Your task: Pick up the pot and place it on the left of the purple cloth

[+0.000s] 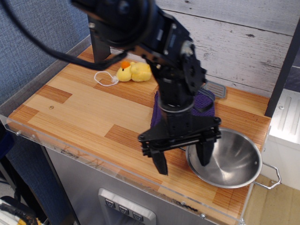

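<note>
The shiny steel pot (229, 161) sits at the table's front right, one wire handle sticking out past the right edge. The purple cloth (206, 104) lies just behind it, mostly hidden by my arm. My gripper (182, 161) is open and empty, fingers pointing down. Its right finger (204, 153) hangs over the pot's left rim, inside the bowl. Its left finger (160, 162) is outside, over the wood to the pot's left.
A yellow plush duck (133, 72) and a white cord loop (105, 78) lie at the back left. A small grey ridged object (215, 88) sits behind the cloth. A clear plastic lip (93, 159) runs along the front edge. A white appliance (286, 117) stands to the right.
</note>
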Controlling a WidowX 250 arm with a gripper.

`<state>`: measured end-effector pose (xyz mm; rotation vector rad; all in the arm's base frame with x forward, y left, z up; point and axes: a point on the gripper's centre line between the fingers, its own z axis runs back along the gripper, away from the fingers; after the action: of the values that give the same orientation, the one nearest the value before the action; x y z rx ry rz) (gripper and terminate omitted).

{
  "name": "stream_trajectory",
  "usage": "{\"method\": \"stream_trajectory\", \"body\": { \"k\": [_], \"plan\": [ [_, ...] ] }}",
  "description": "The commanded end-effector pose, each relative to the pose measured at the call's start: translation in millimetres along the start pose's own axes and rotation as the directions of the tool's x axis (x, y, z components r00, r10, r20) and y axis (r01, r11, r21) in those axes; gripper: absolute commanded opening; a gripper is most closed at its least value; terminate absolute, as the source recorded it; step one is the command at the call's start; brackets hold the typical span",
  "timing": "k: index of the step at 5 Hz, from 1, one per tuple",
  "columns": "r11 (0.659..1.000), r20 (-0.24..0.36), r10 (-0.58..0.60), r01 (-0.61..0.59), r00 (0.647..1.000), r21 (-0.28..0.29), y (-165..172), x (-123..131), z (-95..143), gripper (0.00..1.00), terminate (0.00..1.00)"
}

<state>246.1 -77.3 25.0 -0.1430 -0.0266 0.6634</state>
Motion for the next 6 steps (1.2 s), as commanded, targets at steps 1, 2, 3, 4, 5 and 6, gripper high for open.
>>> {"method": "stream_trajectory", "body": {
  "k": [1,2,3,4,5,6],
  "plan": [
    [0.999,0.022,-0.029,0.030,0.999,-0.015,-24.1,-0.5,-8.3,1.00,0.00],
    [0.998,0.035,-0.055,0.055,0.998,-0.020,-28.5,-0.4,-9.2,0.00,0.00],
    [0.998,0.044,-0.058,0.058,0.997,-0.016,-27.4,-2.8,-8.4,0.00,0.00],
    [0.998,0.044,-0.053,0.054,0.998,-0.023,-25.0,-4.6,-6.0,0.00,0.00],
    [0.997,0.048,-0.067,0.068,0.997,-0.032,-26.5,-5.3,-1.5,0.00,0.00],
    [0.992,0.039,-0.111,0.113,0.993,-0.051,-26.7,-7.7,8.3,0.00,0.00]
  ]
}}
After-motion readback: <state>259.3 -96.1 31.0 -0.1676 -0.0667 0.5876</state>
